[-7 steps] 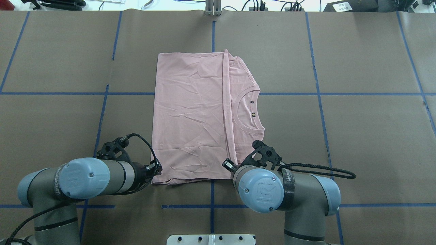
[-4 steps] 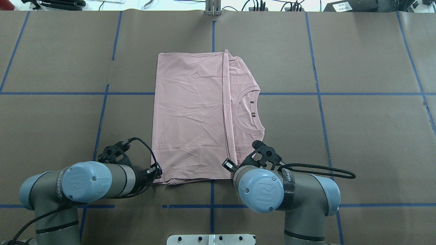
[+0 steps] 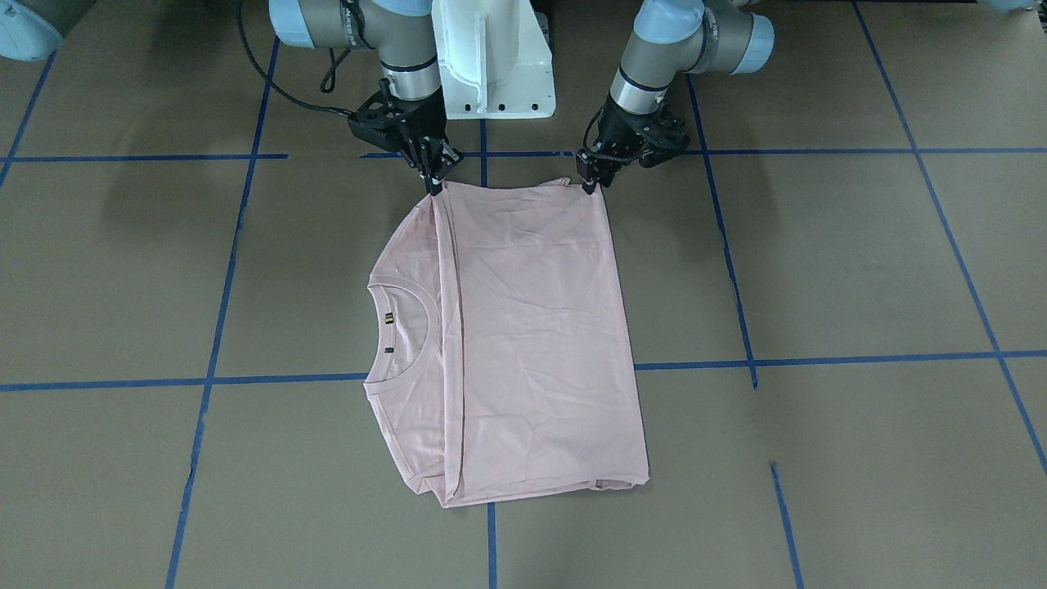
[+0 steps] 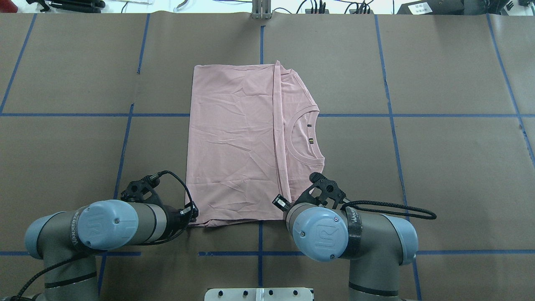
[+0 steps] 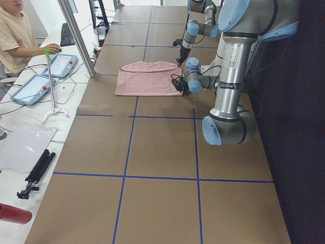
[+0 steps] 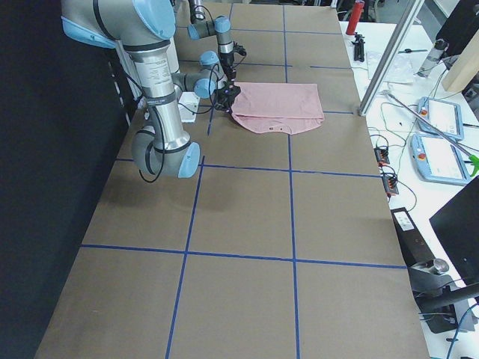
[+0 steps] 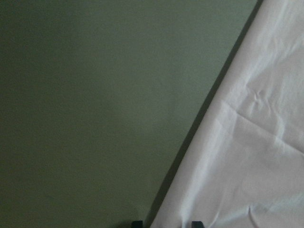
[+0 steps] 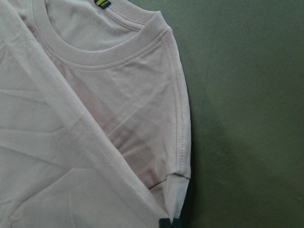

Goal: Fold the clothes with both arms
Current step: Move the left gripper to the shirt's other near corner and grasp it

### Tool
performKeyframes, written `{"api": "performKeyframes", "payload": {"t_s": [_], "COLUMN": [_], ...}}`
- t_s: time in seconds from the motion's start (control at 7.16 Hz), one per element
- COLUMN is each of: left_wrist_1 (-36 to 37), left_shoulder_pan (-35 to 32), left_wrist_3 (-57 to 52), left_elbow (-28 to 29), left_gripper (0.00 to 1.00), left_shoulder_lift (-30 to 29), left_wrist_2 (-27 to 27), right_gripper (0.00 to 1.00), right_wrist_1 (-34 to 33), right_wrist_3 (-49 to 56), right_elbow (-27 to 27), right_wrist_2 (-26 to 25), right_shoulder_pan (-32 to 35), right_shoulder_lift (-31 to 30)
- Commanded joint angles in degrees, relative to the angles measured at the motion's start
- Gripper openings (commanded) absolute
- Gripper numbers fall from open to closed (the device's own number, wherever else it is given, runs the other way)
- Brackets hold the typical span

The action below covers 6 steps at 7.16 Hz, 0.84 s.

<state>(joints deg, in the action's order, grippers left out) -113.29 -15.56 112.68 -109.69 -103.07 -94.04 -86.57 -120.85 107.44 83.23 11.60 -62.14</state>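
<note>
1. Pale pink short-sleeved T-shirt (image 4: 234,146) of thin fabric lies flat at the middle of the brown paper-covered table (image 4: 418,167) with blue tape lines, folded into a rough rectangle
2. Its ribbed round collar (image 4: 292,138) faces the robot's right, with a small yellow-and-black neck label (image 4: 311,141) inside; a folded-over panel covers the rest, its hemmed edge running from far side to near side just beside the collar
3. At the shirt's near corner on the robot's left, the black two-finger left gripper (image 3: 589,186) points down; in the left wrist view its fingertips (image 7: 137,223) stand apart with the fabric's edge between them, so the claw is parted, not clamped
4. At the near edge where the panel's hem meets the shoulder, the black two-finger right gripper (image 3: 433,186) has its tips drawn together on a small flap of pink fabric raised off the table, so it pinches the shirt
5. Both grey-metal arms with light-blue joint caps, the left arm (image 4: 104,221) and the right arm (image 4: 322,234), reach out from either side of the white pedestal base (image 3: 491,65)
6. In the left side view a person in a pale orange top (image 5: 15,35) sits at a white desk beyond the table's far edge
</note>
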Motion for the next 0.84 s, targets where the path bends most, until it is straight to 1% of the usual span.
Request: {"api": "performKeyframes", "payload": {"t_s": [0.0,0.14,0.28,0.42,0.56,0.7], "left_wrist_1": [0.0,0.0,0.0,0.0,0.3,5.7], "left_shoulder_pan": [0.0,0.0,0.0,0.1,0.1,0.4], "left_wrist_3": [0.0,0.0,0.0,0.0,0.2,3.0], "left_elbow": [0.0,0.0,-0.3,-1.9,-5.9,-12.1], "left_gripper": [0.13,0.0,0.0,0.0,0.0,0.0], "left_shoulder_lift": [0.1,0.1,-0.2,-0.6,-0.5,-0.6], "left_wrist_2": [0.0,0.0,0.0,-0.2,-0.5,-1.0], "right_gripper": [0.0,0.0,0.0,0.0,0.0,0.0], "right_wrist_1": [0.0,0.0,0.0,0.0,-0.9,-4.3], "right_wrist_3": [0.0,0.0,0.0,0.0,-0.2,-0.8], "right_elbow": [0.1,0.1,0.1,1.0,4.9,11.6], "right_wrist_2": [0.0,0.0,0.1,0.1,0.0,-0.1], "right_shoulder_pan": [0.1,0.1,0.1,0.4,0.3,-2.0], "right_shoulder_lift": [0.0,0.0,0.0,-0.2,-2.4,-4.7]}}
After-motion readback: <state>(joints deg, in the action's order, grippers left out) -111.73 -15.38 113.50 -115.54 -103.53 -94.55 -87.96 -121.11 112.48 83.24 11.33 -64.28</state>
